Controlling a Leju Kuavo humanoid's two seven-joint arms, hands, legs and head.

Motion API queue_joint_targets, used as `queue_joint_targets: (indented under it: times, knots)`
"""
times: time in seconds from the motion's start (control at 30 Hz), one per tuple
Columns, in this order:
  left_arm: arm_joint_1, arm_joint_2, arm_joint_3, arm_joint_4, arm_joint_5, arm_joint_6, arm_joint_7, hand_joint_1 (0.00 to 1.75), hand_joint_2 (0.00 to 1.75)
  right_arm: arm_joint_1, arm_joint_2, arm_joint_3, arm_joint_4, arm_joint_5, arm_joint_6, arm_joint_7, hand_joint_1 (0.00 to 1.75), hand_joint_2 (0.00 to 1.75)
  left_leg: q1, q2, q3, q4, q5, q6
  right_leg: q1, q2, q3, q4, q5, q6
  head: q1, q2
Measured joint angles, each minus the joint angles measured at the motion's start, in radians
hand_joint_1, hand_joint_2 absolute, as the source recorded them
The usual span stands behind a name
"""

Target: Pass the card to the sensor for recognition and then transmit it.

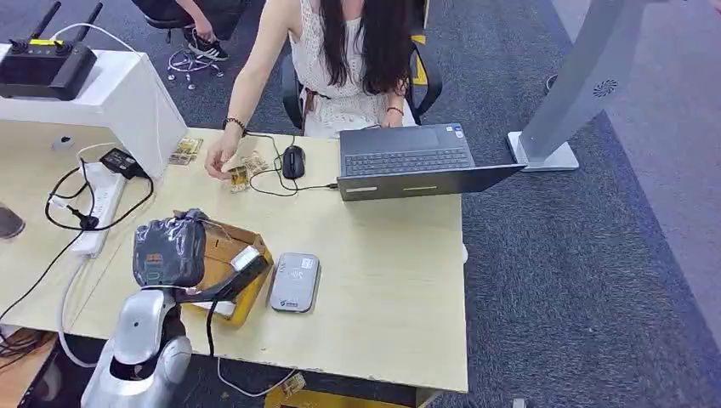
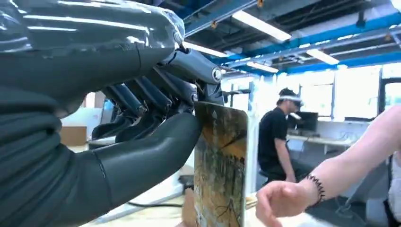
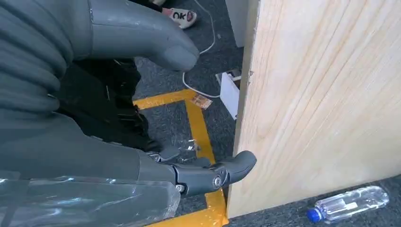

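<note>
Table (image 1: 383, 280): a pale wooden top is being shared by robot and seated person.
Laptop (image 1: 408, 161): being kept open at the far edge; no writing can be read.
Sensor (image 1: 294, 281): a grey pad with a small unreadable logo, lying just beside the cardboard box (image 1: 242, 255).
Left hand (image 1: 170, 252): the card (image 2: 221, 165) is being pinched upright between thumb and fingers, over the box.
Right hand (image 3: 142, 142): being hung beside the table's wooden side, fingers apart, nothing held.
Person's hand (image 1: 223, 160): being held with fingertips at a card near the mouse (image 1: 292, 161).

Card (image 2: 221, 165) yellow-brown with dark branch pattern; sensor (image 1: 294, 282) grey; laptop (image 1: 408, 161) dark grey.
</note>
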Motion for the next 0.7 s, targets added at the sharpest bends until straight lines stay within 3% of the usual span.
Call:
queue_joint_targets:
  times: [0.13, 0.27, 0.4, 0.67, 0.7]
  knots:
    - [-0.049, -0.005, 0.000, 0.033, -0.032, 0.045, 0.020, 1.75, 1.75, -0.003, 0.000, 0.002, 0.000, 0.014, 0.000, 0.011, 0.00, 1.75, 0.000, -0.001, -0.001, 0.001, 0.000, 0.000, 0.000, -0.001, -0.001, 0.000, 0.000, 0.000, 0.000, 0.000]
    - [-0.222, -0.004, 0.000, 0.169, -0.071, 0.109, 0.048, 1.75, 1.75, -0.023, 0.006, 0.017, 0.004, 0.031, -0.008, 0.030, 0.00, 1.75, 0.000, -0.002, -0.001, 0.001, 0.002, -0.001, 0.000, -0.002, -0.001, 0.000, 0.002, 0.000, 0.000, 0.000]
    - [-0.392, -0.003, 0.000, 0.323, -0.078, 0.111, 0.062, 1.75, 1.75, -0.035, 0.008, 0.034, 0.009, 0.036, -0.012, 0.043, 0.00, 1.75, 0.000, -0.001, -0.001, 0.000, 0.005, -0.001, 0.000, -0.001, -0.001, 0.001, 0.004, 0.000, 0.000, 0.000]
    - [-0.549, 0.003, 0.000, 0.508, -0.080, 0.072, 0.110, 1.75, 1.75, -0.035, 0.008, 0.049, 0.017, 0.030, -0.012, 0.049, 0.00, 1.75, 0.000, -0.001, -0.002, 0.001, 0.005, -0.001, 0.000, -0.001, -0.001, 0.000, 0.004, 0.001, 0.000, 0.000]
    - [-0.560, 0.006, 0.000, 0.526, -0.080, 0.072, 0.111, 0.00, 1.75, -0.035, 0.008, 0.050, 0.018, 0.029, -0.012, 0.049, 0.00, 0.00, 0.000, -0.001, -0.002, 0.000, 0.005, -0.001, 0.000, -0.001, -0.001, 0.000, 0.004, 0.001, 0.000, 0.000]
